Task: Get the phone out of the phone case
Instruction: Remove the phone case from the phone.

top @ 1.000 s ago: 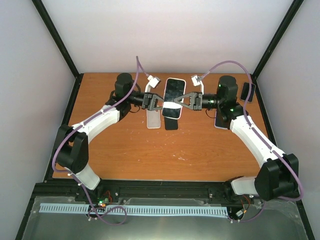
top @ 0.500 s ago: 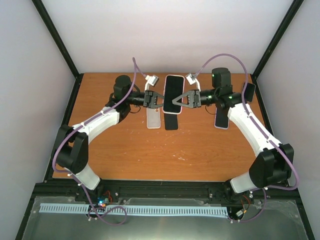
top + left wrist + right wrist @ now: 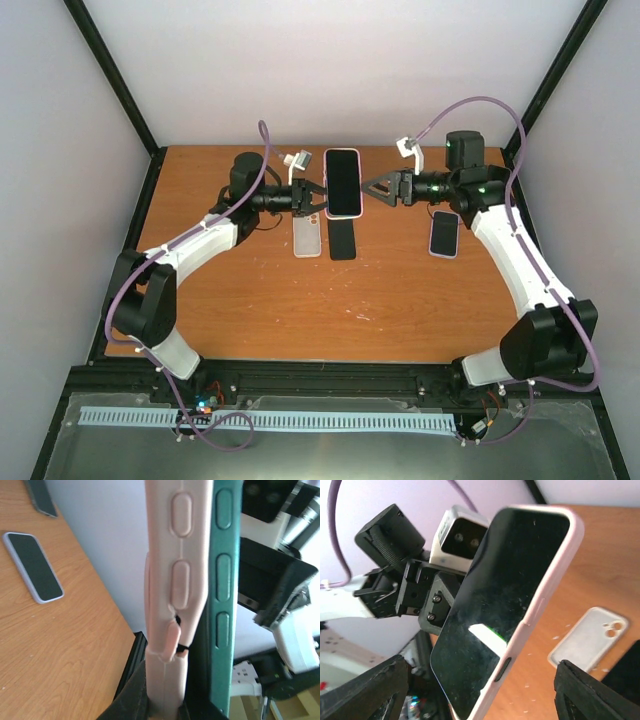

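Note:
The phone (image 3: 343, 180), dark screen up, sits in a pink phone case (image 3: 357, 183) and is held in the air over the back of the table. My left gripper (image 3: 313, 196) is shut on its left long edge. In the left wrist view the pink phone case (image 3: 175, 580) and the teal side of the phone (image 3: 224, 605) stand side by side, the case rim peeled off a little, both running down into my left gripper (image 3: 170, 700). My right gripper (image 3: 372, 187) is open just right of the phone, apart from it. In the right wrist view, my right gripper (image 3: 480, 669) spreads wide below the phone (image 3: 505, 595).
An empty white case (image 3: 307, 237) and a black phone (image 3: 343, 240) lie on the table under the held phone. A phone in a lilac case (image 3: 445, 233) lies to the right, under my right arm. Black frame posts stand at the table's back corners.
My right gripper has opened, let go of the phone and drawn back to the right. My left gripper keeps hold and has carried the phone slightly toward the back.

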Robot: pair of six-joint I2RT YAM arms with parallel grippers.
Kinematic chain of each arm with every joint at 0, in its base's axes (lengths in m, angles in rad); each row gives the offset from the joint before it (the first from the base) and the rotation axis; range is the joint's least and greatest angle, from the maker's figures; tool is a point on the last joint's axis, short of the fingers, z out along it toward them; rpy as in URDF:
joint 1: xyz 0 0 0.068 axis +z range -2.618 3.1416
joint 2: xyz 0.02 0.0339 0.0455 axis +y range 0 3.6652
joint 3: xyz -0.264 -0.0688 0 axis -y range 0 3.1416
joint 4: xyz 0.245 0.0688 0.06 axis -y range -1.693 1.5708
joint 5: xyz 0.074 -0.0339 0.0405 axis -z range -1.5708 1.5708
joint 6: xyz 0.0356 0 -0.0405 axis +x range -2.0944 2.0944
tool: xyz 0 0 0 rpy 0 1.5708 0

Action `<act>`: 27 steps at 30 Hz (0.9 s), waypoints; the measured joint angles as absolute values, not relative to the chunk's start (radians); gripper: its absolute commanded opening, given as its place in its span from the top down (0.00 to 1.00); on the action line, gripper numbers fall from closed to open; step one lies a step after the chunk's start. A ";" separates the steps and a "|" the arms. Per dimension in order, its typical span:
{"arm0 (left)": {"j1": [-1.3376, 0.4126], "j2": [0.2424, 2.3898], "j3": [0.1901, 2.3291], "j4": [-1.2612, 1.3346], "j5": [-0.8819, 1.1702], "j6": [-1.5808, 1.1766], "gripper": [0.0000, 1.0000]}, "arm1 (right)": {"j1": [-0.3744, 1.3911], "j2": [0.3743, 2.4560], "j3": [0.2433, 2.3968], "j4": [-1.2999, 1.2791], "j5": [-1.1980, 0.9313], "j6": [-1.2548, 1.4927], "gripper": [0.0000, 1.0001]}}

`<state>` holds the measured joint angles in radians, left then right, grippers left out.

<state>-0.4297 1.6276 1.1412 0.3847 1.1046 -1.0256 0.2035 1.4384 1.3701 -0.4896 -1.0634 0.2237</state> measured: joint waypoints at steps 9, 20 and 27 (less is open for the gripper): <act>-0.425 1.628 1.156 0.203 0.967 -1.008 0.99 | 0.316 1.330 1.374 -0.498 -0.664 0.039 0.29; -0.424 1.640 1.171 0.159 0.931 -1.060 0.99 | 0.559 1.314 1.374 -0.506 -0.259 -0.254 0.34; -0.424 1.668 1.172 0.161 0.936 -1.114 0.98 | 0.665 1.316 1.356 -0.493 -0.091 -0.390 0.40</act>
